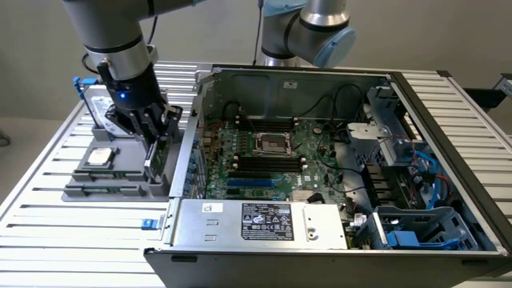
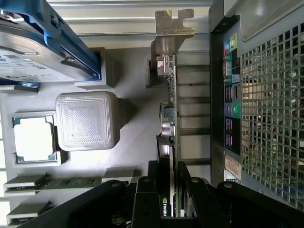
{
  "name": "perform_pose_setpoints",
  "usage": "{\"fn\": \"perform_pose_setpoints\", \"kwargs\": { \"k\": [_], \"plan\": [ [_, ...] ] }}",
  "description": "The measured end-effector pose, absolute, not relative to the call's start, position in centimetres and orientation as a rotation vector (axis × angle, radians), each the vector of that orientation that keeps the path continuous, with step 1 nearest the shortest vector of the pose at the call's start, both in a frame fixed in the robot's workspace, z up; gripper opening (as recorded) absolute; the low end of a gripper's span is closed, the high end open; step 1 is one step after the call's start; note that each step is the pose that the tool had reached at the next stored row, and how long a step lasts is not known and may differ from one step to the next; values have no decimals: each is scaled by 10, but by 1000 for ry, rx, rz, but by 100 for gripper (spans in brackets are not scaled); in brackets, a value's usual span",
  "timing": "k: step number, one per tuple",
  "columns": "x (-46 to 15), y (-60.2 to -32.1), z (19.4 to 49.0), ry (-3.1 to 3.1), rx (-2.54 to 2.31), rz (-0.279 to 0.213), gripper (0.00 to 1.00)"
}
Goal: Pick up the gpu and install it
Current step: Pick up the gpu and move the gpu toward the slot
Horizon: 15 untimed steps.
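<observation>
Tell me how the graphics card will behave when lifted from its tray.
Probably stiff and light: the graphics card is a thin flat board. Gripped near its middle, its far end with the metal bracket could swing. Exposed connectors look fragile.

text: NVIDIA, partly visible | on: gpu (image 2: 170, 124) edge | view: wrist

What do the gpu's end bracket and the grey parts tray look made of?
The bracket: bare metal, dull silver, a thin folded sheet. The gpu board edge: green circuit laminate with soldered parts. The tray: likely matte grey 3D-printed plastic, judging by fine layer lines on its raised block.
</observation>
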<state>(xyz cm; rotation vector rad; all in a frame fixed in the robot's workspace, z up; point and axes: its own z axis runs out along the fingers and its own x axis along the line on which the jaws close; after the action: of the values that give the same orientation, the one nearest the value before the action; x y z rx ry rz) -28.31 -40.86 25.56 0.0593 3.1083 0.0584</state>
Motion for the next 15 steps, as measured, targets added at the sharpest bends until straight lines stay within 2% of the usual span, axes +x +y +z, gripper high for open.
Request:
{"fn": "perform_pose_setpoints", "kwargs": {
  "k": [15],
  "plan": [
    [-283,-409,317,3111,60,58,27]
  ]
}}
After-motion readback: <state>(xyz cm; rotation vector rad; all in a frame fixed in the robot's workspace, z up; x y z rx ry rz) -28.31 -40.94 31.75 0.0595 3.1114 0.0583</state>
